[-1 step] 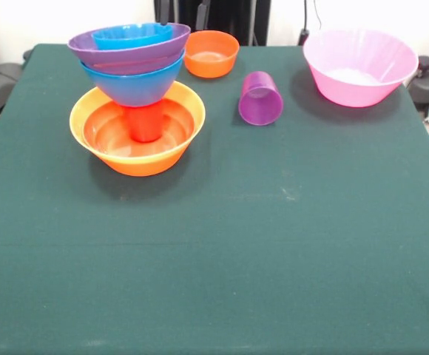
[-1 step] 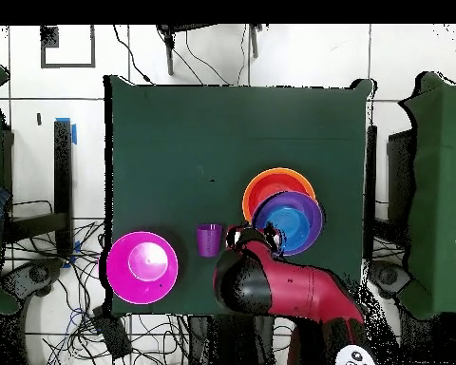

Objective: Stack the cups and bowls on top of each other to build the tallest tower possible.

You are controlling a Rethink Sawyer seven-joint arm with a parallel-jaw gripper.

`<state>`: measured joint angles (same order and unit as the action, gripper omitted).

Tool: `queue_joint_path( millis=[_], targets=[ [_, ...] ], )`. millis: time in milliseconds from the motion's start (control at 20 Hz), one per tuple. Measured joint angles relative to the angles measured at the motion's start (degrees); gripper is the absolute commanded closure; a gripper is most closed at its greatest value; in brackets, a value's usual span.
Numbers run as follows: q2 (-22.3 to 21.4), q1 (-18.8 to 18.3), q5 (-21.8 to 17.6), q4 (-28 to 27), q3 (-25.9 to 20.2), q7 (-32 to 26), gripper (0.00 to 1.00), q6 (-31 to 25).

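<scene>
Beside the tower (image 1: pixel 137 103), the purple cup (image 1: pixel 259 97) lies tipped.

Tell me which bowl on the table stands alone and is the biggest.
The pink bowl; the small orange bowl also stands alone but is much smaller, and the others are stacked.

A dark green cloth-covered table (image 1: pixel 222 244) carries everything. Directly on it, toward the left of the front view, stands the large orange bowl (image 1: pixel 137 148), base of the tower. Behind it, near the far edge, sits a small orange bowl (image 1: pixel 211 53). A translucent purple cup (image 1: pixel 260 98) lies on its side near the middle, and the large pink bowl (image 1: pixel 359 66) stands upright at the far right corner, well apart from the others.
</scene>
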<state>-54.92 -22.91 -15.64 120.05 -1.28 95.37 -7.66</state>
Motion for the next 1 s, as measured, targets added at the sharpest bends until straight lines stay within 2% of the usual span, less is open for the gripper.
queue_joint_path(
  millis=[600,1000],
  targets=[
    [-0.03,0.31,0.33,-0.18,-0.31,0.0,0.0,-0.45],
    [-1.91,-2.11,3.03,-0.07,-6.16,0.0,0.0,-0.45]
  ],
)
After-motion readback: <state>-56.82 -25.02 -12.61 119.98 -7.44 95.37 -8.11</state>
